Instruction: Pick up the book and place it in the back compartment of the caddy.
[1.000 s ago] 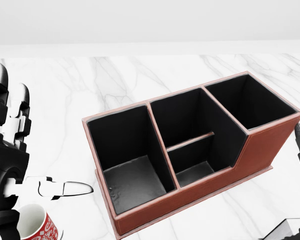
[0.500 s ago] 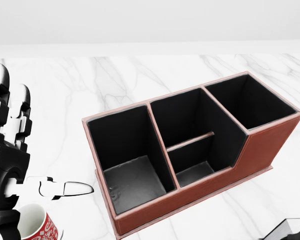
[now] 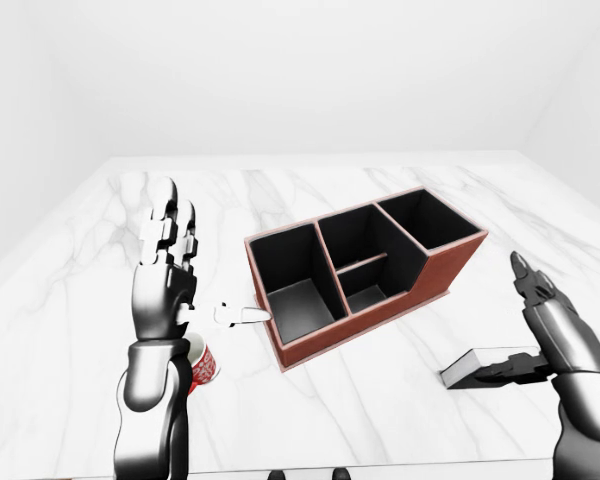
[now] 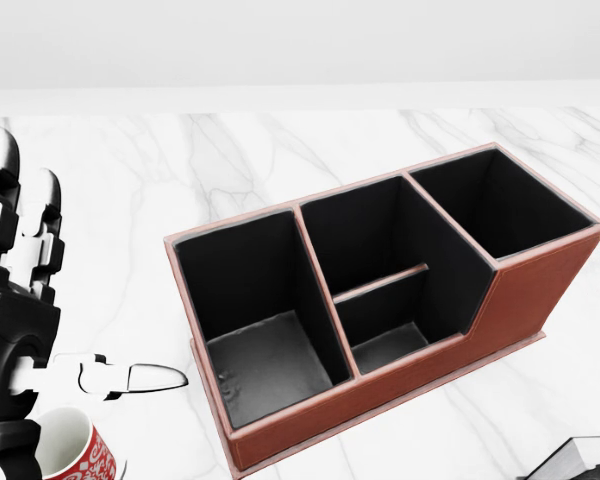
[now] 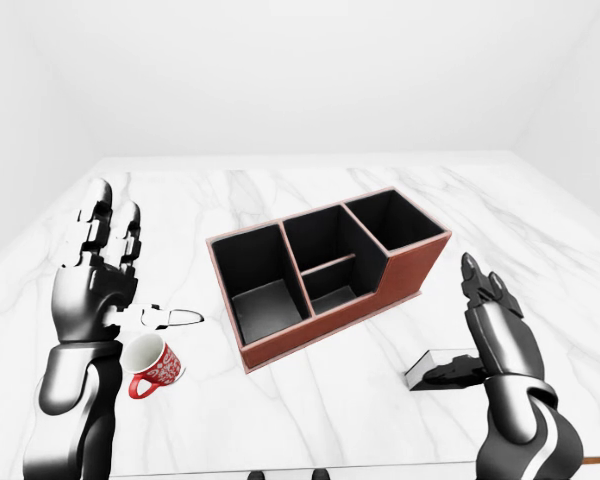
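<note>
Two hands are raised over the marble table [image 3: 70, 300], neither holding anything. Nearest, at the right of the eye views, the book [image 5: 442, 368] lies flat on the table, and the right hand [image 5: 492, 325] stands over its right end, fingers straight and spread, thumb reaching down toward the cover; whether it touches I cannot tell. The step in hand looks like the grasp: the hand would do well to settle lower and pinch the book across its thin edge before lifting, keeping it level. At the left, the left hand [image 3: 167, 270] is upright, fully open, thumb pointing toward the caddy [image 4: 525, 290], with a red-patterned mug [image 5: 152, 367] just below it. Farther off, the caddy sits skewed on the table, every compartment empty, well apart from the book.
</note>
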You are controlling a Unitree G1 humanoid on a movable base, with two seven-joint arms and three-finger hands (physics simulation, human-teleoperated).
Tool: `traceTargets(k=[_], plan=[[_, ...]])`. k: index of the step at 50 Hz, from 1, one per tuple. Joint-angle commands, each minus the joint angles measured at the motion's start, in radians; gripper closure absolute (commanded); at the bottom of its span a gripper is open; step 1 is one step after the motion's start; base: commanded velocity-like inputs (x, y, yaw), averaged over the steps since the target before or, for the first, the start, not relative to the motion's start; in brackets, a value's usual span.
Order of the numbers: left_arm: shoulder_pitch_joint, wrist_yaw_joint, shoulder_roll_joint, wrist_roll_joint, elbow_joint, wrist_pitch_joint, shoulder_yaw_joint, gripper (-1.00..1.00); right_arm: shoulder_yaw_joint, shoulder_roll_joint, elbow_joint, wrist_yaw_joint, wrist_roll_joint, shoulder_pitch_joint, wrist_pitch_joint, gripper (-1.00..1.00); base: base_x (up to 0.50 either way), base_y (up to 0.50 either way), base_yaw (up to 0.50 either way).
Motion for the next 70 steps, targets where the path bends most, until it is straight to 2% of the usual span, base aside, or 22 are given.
traceTargets(k=[1,17,18,25,34,37,48,61,63,65,66,70], plan=[[0.0,0.0,0.0,0.001,0.0,0.0,-0.001,-1.0,-0.014,-0.015,0.047,-0.026,0.005,-0.006,0.0,-1.0,0.0,0.0,0.0],[0.002,-0.001,-0.001,0.004,0.008,0.0,-0.003,-1.0,-0.019,-0.057,0.16,-0.064,0.022,-0.021,0.0,-1.0,0.0,0.0,0.0],[0.001,-0.001,-0.001,0.005,0.011,0.0,-0.005,-1.0,-0.011,-0.062,0.173,-0.05,0.047,-0.026,-0.012,-1.0,0.0,0.0,0.0],[0.001,-0.001,-0.001,0.006,0.018,0.0,-0.004,-1.0,-0.005,-0.086,0.226,-0.067,0.051,-0.04,-0.028,-1.0,0.0,0.0,0.0],[-0.001,-0.001,-0.001,0.004,0.018,0.0,-0.002,-1.0,0.014,-0.093,0.242,-0.078,0.036,-0.045,-0.036,-1.0,0.0,0.0,0.0],[-0.001,0.0,0.0,0.004,0.017,0.0,-0.003,-1.0,0.018,-0.098,0.259,-0.086,0.037,-0.047,-0.049,-1.0,0.0,0.0,0.0],[0.004,-0.001,-0.002,0.007,0.019,0.0,-0.008,-1.0,0.042,-0.091,0.234,-0.063,0.009,-0.048,-0.053,-1.0,0.0,0.0,0.0],[0.007,-0.001,-0.003,0.01,0.014,0.0,-0.012,-1.0,0.068,-0.089,0.23,-0.047,-0.019,-0.049,-0.082,-1.0,0.0,0.0,0.0],[0.011,-0.001,-0.004,0.011,0.012,0.0,-0.015,-1.0,0.074,-0.089,0.225,-0.044,-0.032,-0.048,-0.09,-1.0,0.0,0.0,0.0],[0.015,-0.003,-0.005,0.013,0.006,0.0,-0.018,-1.0,0.083,-0.096,0.222,-0.033,-0.044,-0.042,-0.124,-1.0,0.0,0.0,0.0],[0.018,-0.004,-0.006,0.015,0.005,0.0,-0.022,-1.0,0.074,-0.085,0.193,-0.011,-0.033,-0.05,-0.097,-1.0,0.0,0.0,0.0],[0.017,-0.004,-0.006,0.016,0.01,0.0,-0.021,-1.0,0.086,-0.084,0.21,-0.016,-0.051,-0.054,-0.108,-1.0,0.0,0.0,0.0]])
